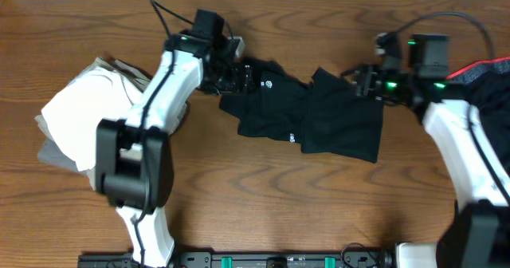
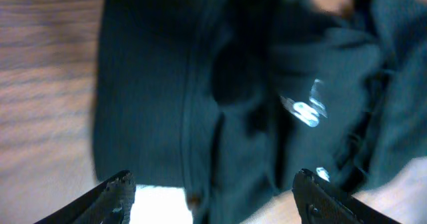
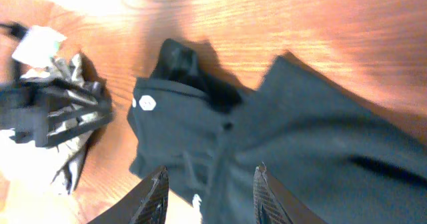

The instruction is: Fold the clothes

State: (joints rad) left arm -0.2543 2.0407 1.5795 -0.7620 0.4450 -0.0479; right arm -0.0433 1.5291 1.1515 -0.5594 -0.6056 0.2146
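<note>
Black T-shirt [image 1: 303,112], white logo [image 1: 268,83] showing, lies crumpled mid-surface [image 1: 263,204], stretched roughly L-R btwn my two arms. Left fingers [image 2: 117,191] hang over its logo end, spread wide w/ nothing pinched; right fingers [image 3: 155,194] sit over the opposite end, partly apart, cloth beneath them but no grip that I can see. White and grey pile [image 1: 80,116] sits far L by the left arm, black red-edged garment [image 1: 486,80] at R edge, both apart from the tee.
</note>
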